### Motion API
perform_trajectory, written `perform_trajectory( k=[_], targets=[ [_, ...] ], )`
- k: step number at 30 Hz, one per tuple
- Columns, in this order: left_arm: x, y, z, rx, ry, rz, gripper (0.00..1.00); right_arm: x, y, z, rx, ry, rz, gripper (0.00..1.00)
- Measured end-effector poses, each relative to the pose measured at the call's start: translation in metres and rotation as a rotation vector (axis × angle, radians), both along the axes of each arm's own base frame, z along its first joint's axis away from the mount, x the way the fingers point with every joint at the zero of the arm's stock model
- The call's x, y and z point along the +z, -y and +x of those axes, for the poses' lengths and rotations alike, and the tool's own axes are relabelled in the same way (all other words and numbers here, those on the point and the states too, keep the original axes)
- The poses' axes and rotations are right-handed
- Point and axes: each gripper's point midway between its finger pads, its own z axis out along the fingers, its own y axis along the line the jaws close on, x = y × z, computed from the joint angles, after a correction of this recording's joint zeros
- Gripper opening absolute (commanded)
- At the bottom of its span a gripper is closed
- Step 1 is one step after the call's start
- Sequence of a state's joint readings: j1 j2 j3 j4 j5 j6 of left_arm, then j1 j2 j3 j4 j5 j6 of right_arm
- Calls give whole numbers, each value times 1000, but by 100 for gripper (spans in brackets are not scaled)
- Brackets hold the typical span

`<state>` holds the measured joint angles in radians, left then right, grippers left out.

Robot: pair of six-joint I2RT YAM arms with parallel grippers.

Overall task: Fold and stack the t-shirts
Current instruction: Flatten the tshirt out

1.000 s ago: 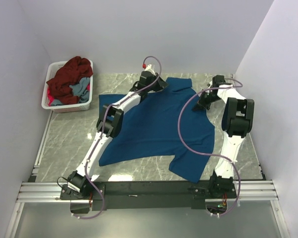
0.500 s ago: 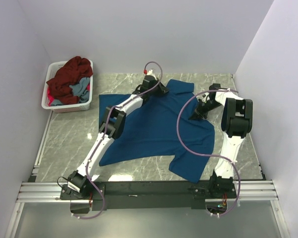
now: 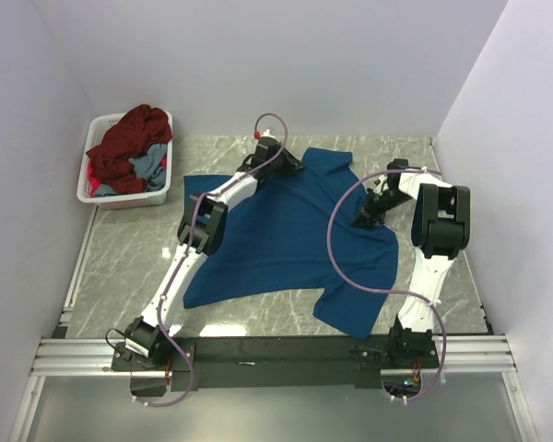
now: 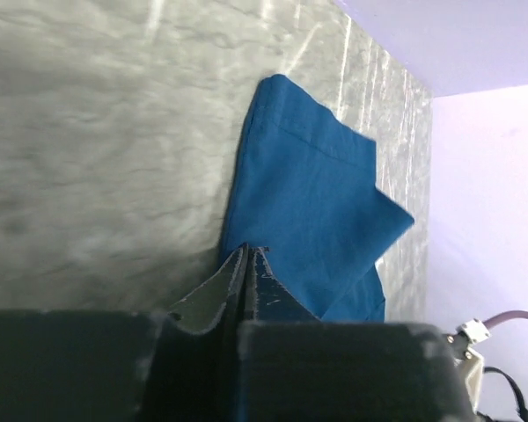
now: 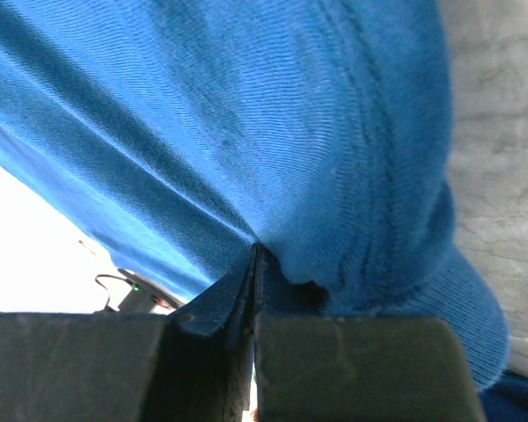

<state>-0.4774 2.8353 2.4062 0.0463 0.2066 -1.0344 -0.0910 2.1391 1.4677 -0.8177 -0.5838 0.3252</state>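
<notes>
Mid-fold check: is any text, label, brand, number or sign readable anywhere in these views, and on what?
None readable.
The blue t-shirt is plain in all three views.
The white basket, the clothes in it and the table carry no print that can be seen.

The deep blue t-shirt (image 3: 286, 239) lies spread; maroon t-shirt (image 3: 129, 138) heaped in basket (image 3: 124, 199).

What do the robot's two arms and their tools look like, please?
Both the left arm and right arm have white links and black joints, with a mauve cable looping alongside each. The left tool and right tool have dark, tapered fingers.
</notes>
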Motion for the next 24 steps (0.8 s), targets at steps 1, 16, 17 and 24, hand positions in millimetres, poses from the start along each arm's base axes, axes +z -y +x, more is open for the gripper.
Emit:
perform_trajectory(
  k=[1,16,17,24],
  targets=[
    [0,-3,0,-3,-8,-8,15,0,0,0,4,4,0,0],
    [136,-122,-30,-189,198,110,69,92,18,100,163,461,-113,8],
    [148,-138,-36,-202,214,140,68,100,17,107,170,491,-124,8],
    [151,-237,-101,-282,158,353,62,93,3,141,227,523,-167,3]
  ],
)
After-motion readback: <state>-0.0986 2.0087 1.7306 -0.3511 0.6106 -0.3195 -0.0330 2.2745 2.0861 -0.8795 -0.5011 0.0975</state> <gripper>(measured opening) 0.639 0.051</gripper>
